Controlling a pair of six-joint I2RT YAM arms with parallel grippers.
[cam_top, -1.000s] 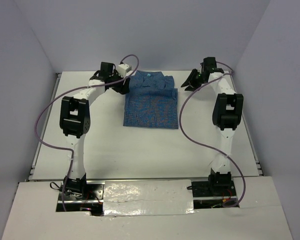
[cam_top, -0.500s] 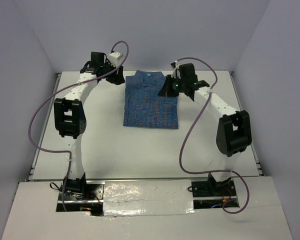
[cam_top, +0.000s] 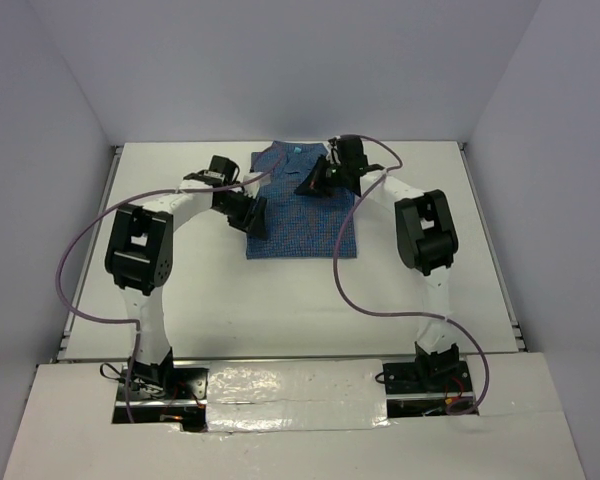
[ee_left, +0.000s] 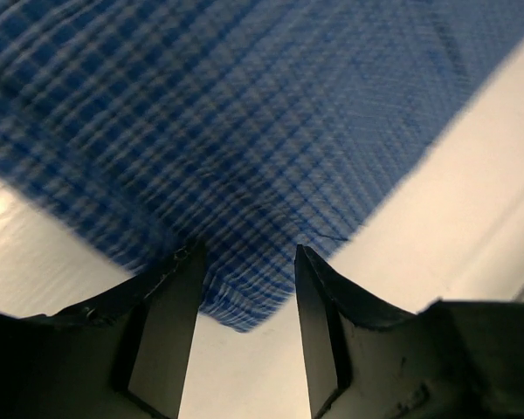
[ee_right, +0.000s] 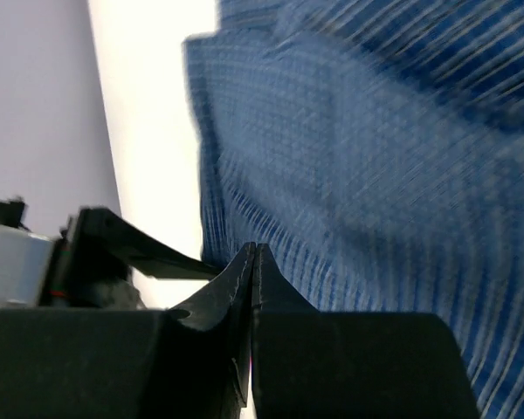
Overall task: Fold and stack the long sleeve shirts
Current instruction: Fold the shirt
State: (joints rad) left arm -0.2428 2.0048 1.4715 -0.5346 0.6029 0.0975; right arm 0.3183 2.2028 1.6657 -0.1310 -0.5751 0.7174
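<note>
The long sleeve shirt (cam_top: 305, 222) lies folded into a blue checked rectangle at the back middle of the table, collar toward the far wall. My left gripper (cam_top: 254, 217) sits low at the shirt's left edge. In the left wrist view it (ee_left: 245, 259) is open, and a corner of the shirt (ee_left: 244, 131) lies just beyond and between its fingertips. My right gripper (cam_top: 307, 186) hovers over the upper part of the shirt near the collar. The right wrist view shows it (ee_right: 255, 250) shut with nothing between the jaws, the shirt (ee_right: 375, 175) filling the middle and right of the frame behind.
The white table (cam_top: 180, 300) is boxed in by pale walls at the back and both sides. Purple cables (cam_top: 338, 270) loop from both arms over the table. The arm bases (cam_top: 150, 375) stand at the near edge.
The right arm swung left from beside the shirt to over its upper part, and its gripper shut. The left gripper came from behind the shirt's back left corner to its left edge.
</note>
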